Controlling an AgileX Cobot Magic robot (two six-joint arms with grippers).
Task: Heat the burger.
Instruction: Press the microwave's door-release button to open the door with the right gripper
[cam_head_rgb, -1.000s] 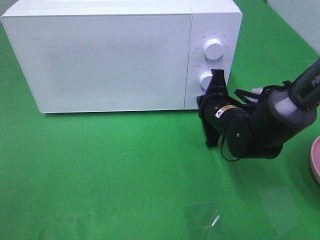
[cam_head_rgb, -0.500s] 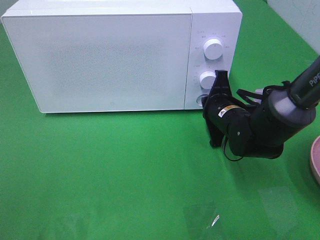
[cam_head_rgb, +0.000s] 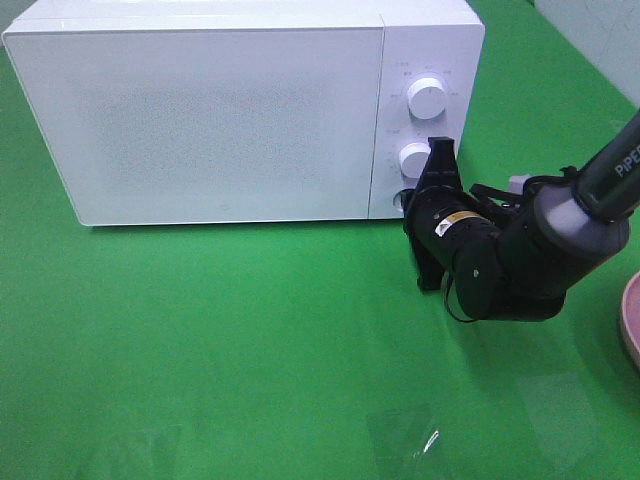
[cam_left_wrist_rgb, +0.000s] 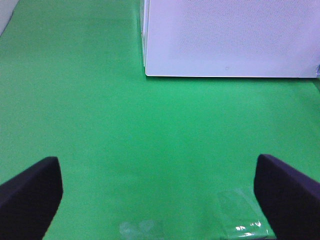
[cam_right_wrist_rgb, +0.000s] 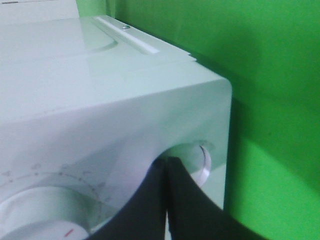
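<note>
The burger is out of view. The white microwave stands at the back with its door closed. My right gripper is shut with nothing in it, its tips at the round button at the bottom of the control panel. In the right wrist view the shut fingertips meet that button, below the lower dial. My left gripper is open and holds nothing, hovering over the green cloth in front of the microwave; it does not show in the high view.
Two white dials sit on the microwave's panel. The edge of a pink plate shows at the far right. Clear tape patches lie on the green cloth near the front.
My right gripper has shifted slightly to the left and in to the panel, covering the round button. The microwave door stays closed.
</note>
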